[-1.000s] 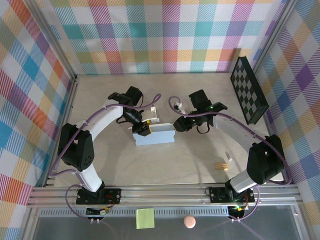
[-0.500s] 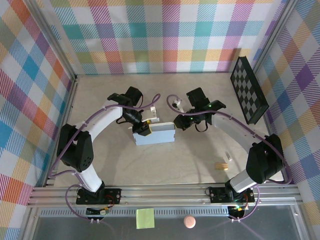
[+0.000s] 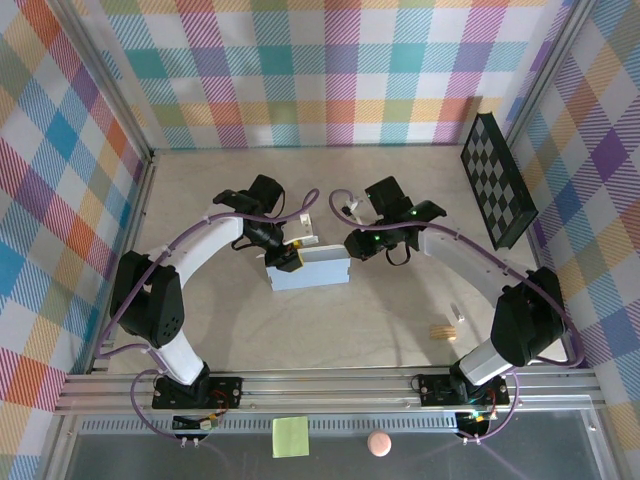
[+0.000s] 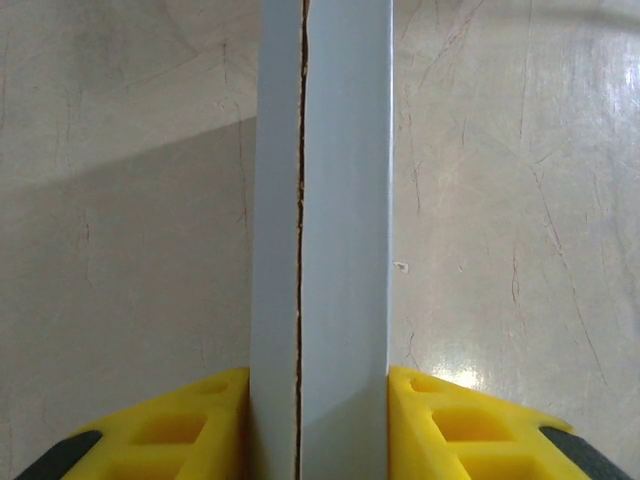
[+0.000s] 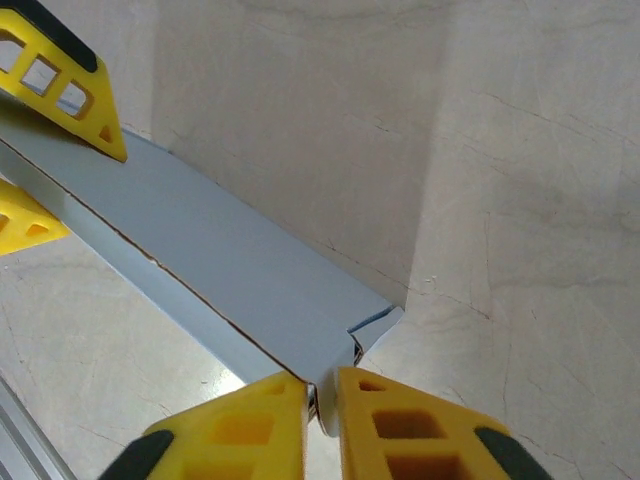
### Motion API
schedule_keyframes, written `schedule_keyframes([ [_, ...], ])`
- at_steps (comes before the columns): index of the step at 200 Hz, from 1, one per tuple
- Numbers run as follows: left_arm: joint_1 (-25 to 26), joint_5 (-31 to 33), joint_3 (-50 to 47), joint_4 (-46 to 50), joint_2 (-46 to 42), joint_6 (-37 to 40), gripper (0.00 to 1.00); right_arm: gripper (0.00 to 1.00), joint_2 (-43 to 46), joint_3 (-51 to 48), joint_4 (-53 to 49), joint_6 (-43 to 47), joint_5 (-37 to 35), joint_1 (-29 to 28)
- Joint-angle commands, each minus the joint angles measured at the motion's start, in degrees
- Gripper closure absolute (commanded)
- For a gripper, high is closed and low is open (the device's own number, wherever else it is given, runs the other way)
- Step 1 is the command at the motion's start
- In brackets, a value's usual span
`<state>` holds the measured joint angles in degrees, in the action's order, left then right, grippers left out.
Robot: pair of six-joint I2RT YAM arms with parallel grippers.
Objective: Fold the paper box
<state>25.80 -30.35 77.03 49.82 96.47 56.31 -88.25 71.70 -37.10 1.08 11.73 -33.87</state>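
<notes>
We found the paper box [image 3: 310, 272] well left of the checkerboard panel [image 3: 497, 180]. The left gripper [image 3: 284, 258] clamped its left end and the right gripper [image 3: 352, 246] pinched the right one, probably to press 2 walls together.

White arm links [image 3: 205, 248], black joints [image 3: 150, 310], purple cables [image 3: 313, 197], yellow gripper fingers [image 4: 180, 430].

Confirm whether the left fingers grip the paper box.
Yes, both yellow left fingers press against opposite sides of the paper box.
</notes>
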Motion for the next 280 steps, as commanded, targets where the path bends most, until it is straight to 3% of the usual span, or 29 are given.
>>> schedule_keyframes([
  [1,0.30,1.49,-1.08,-0.48,-0.39,-0.46,0.64,0.82,-0.96,1.16,0.08,-1.24,-0.39,-0.53],
  [66,0.72,2.26,-1.16,-1.41,-0.31,-1.81,0.64,0.92,-0.32,2.42,-0.49,-3.18,-0.91,-0.66],
  [177,2.10,4.86,-2.56,-6.05,-0.49,-6.19,0.63,1.00,-0.79,4.74,-1.75,-24.52,-10.33,-4.95],
  [238,2.23,6.06,-3.55,-8.28,-1.41,-6.57,0.60,1.00,1.83,-3.66,3.90,-22.60,-19.07,-5.50],
  [280,2.23,6.13,-4.27,-10.98,-2.85,-7.66,0.59,1.00,3.86,-5.92,5.66,-21.64,-20.43,-5.50],
])
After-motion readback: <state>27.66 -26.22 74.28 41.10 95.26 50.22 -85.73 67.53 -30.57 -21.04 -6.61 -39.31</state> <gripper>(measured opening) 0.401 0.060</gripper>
